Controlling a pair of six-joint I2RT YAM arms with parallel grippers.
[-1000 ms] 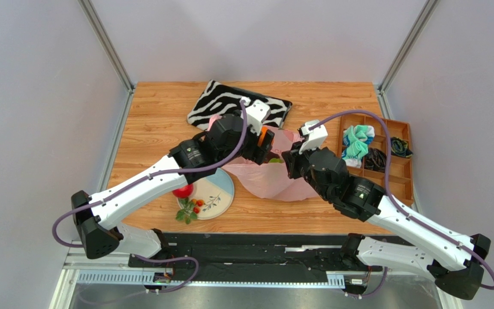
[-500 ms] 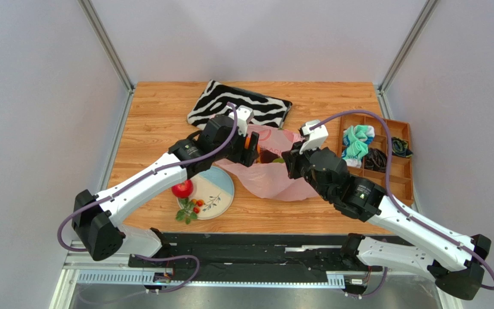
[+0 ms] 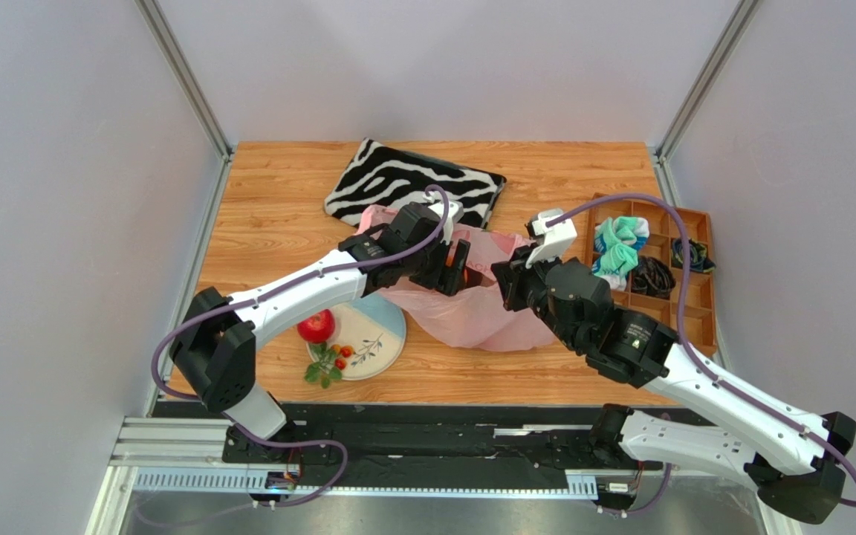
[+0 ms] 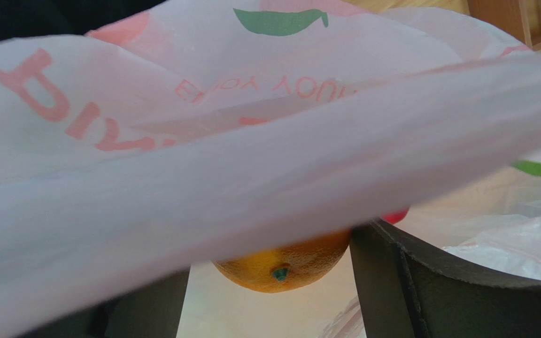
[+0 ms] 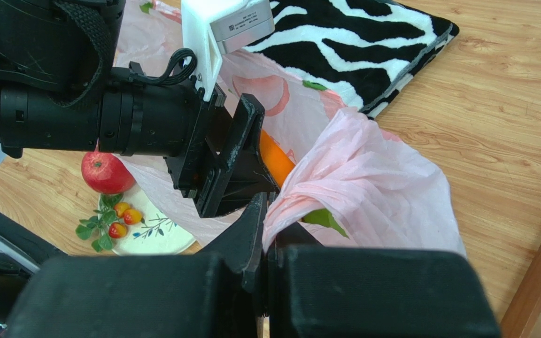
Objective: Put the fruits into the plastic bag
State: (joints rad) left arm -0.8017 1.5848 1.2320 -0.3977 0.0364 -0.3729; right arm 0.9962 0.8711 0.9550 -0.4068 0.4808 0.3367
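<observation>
- The plastic bag [image 3: 477, 318] lies crumpled near the middle of the surface [image 3: 276, 201]. It sits just on the near side of the zebra-striped pouch [image 3: 410, 184], which lies at the far edge.
- The right fingers [image 5: 263, 218] are pressed together on a gathered fold of the bag's rim. They hold that fold lifted off the surface.
- The left fingers [image 3: 457, 268] reach into the bag's mouth from the left side.
- We see the left fingers set wide apart, with the orange [image 4: 287, 262] clamped between them inside the bag. In the left wrist view, a sheet of bag film drapes across, above the orange.
- A green printed leaf shows on the bag, just below the pinched fold.
- The blue-and-cream plate [image 3: 388, 323] sits toward the near edge, just beside the bag on its left.
- The red apple [image 3: 315, 327] rests at the plate's left rim.
- The berry sprig [image 3: 332, 362] lies at the plate's near rim, close to the apple.
- A wooden tray [image 3: 703, 323] with compartments stands at the right edge of the surface.
</observation>
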